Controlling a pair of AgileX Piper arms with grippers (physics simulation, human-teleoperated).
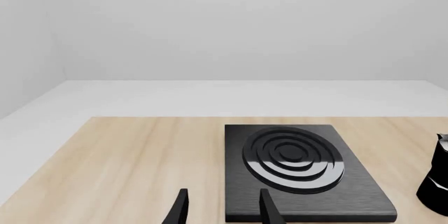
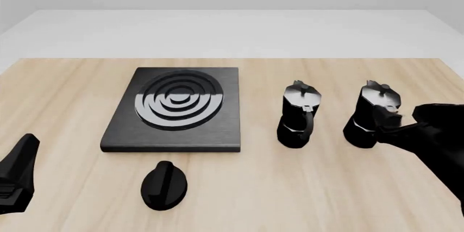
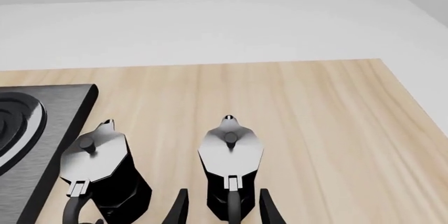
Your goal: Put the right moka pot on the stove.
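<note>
The right moka pot [image 2: 370, 113] stands upright on the table, black with a shiny lid, at the right. In the right wrist view the pot [image 3: 230, 148] is straight ahead, its loop handle between the two fingers. My right gripper [image 2: 395, 122] [image 3: 224, 195] is open, its fingers either side of the handle and not closed on it. The stove [image 2: 174, 111], a black slab with glossy rings, lies left of centre. My left gripper [image 2: 22, 161] [image 1: 224, 192] is open and empty near the front left, with the stove [image 1: 301, 166] ahead of it.
A second black moka pot [image 2: 297, 115] [image 3: 98, 169] stands between the stove and the right pot; it also shows at the edge of the left wrist view [image 1: 439, 177]. A small black oval knob [image 2: 163, 185] lies in front of the stove.
</note>
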